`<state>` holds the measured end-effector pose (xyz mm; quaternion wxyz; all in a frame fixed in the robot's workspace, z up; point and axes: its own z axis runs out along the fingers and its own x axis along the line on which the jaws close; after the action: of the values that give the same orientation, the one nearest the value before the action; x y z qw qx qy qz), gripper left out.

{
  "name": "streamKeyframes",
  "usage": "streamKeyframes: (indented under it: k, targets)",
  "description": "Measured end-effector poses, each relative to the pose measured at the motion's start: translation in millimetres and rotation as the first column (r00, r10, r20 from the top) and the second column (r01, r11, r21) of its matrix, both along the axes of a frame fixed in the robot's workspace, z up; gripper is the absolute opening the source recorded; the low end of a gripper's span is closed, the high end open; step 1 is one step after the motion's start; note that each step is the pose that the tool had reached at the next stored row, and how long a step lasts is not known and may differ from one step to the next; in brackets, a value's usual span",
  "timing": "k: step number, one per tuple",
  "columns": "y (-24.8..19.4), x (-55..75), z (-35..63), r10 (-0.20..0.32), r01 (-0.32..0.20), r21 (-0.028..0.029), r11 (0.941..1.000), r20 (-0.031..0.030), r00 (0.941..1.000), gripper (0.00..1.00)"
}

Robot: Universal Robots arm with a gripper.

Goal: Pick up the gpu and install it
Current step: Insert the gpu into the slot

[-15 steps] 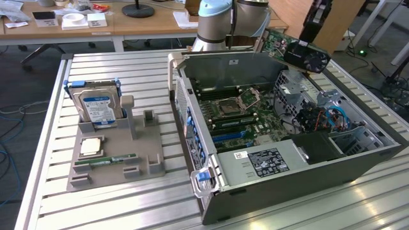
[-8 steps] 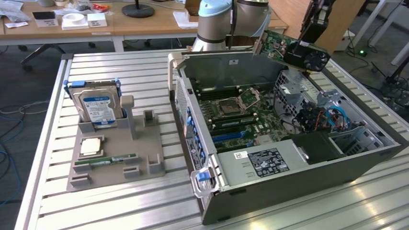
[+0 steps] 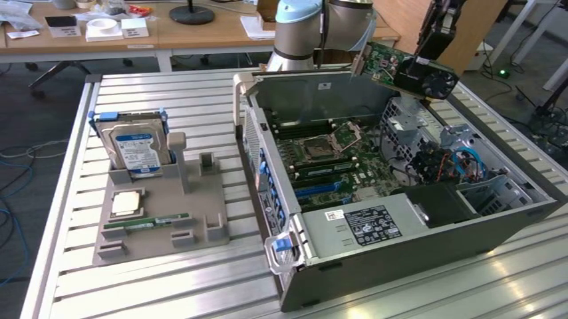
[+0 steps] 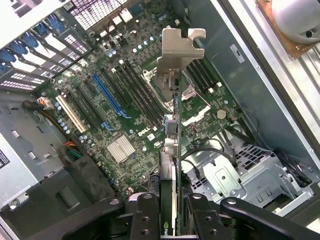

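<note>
My gripper [image 3: 426, 54] is shut on the gpu [image 3: 404, 66], a green circuit card with a black fan on one face. I hold it tilted in the air above the far right corner of the open computer case [image 3: 400, 226]. In the wrist view the gpu [image 4: 172, 150] is seen edge-on between my black fingers [image 4: 145, 217], its silver metal bracket [image 4: 179, 50] pointing away from me. Below it lies the motherboard [image 4: 125, 115] with a blue expansion slot [image 4: 107, 95] and a white slot [image 4: 72, 116]. The card hangs apart from the board.
On the exterior view's left, a grey holder [image 3: 204, 199] carries a silver hard drive [image 3: 133, 143], a processor chip [image 3: 127, 203] and a green memory stick [image 3: 146, 221]. The case has a drive cage [image 4: 245, 170], cables [image 3: 461, 159] and a grey power supply [image 3: 373, 222].
</note>
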<state>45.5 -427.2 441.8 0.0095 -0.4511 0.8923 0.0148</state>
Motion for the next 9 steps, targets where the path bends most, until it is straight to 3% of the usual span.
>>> streamKeyframes:
  k: [9]
  targets:
    - [0.0, 0.0, 0.0, 0.036, -0.036, 0.0000, 0.9994, 0.0000, 0.9994, 0.26]
